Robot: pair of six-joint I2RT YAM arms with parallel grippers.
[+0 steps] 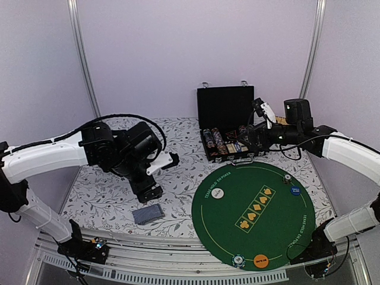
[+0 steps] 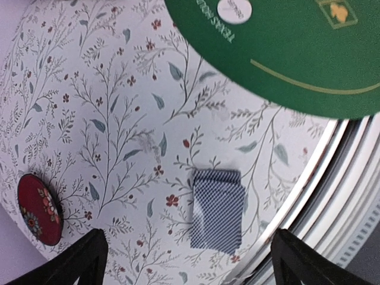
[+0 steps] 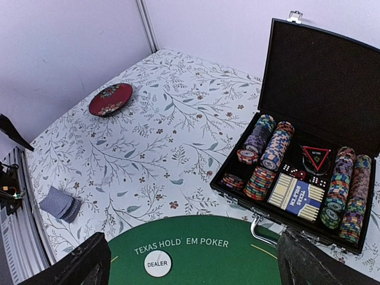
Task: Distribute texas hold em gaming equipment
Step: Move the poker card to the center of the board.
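A deck of blue-backed playing cards [image 1: 148,214] lies on the floral cloth near the front edge; it also shows in the left wrist view [image 2: 217,209] and the right wrist view [image 3: 59,203]. My left gripper [image 1: 148,195] hovers well above it, open and empty [image 2: 191,261]. The green round poker mat [image 1: 252,231] carries a white dealer disc [image 1: 218,193], a blue disc [image 1: 295,190], an orange disc [image 1: 260,259] and two striped chips [image 1: 238,260]. My right gripper [image 1: 248,141] is open and empty [image 3: 196,267] above the mat's far edge, beside the open black case [image 3: 309,65] of chip stacks [image 3: 264,142].
A red round dish [image 3: 110,99] sits at the far left of the cloth, also in the left wrist view [image 2: 38,208]. A blue card box [image 3: 295,196] and dice lie in the case. The metal table rail [image 2: 332,178] runs close by the deck.
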